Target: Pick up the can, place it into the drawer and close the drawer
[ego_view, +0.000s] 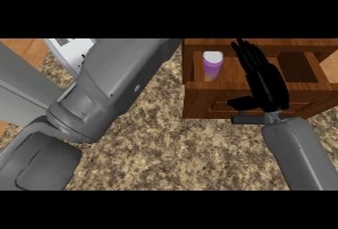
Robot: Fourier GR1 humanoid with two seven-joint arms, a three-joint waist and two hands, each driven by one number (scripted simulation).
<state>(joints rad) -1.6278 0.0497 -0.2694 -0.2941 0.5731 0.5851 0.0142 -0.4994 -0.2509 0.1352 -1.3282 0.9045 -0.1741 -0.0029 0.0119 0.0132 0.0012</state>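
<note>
A purple can (213, 64) with a white top stands inside the open wooden drawer (253, 96), at its left side. My right hand (266, 82) hovers over the drawer just right of the can, fingers straight and pointing away, thumb out to the left; it holds nothing. My left forearm (105, 94) rises across the left of the head view, and its hand is out of sight past the top edge.
The drawer unit sits on a speckled granite counter (178, 152). A white and grey appliance (69, 51) shows at the upper left behind my left arm. A wood surface (20, 49) lies at the far left.
</note>
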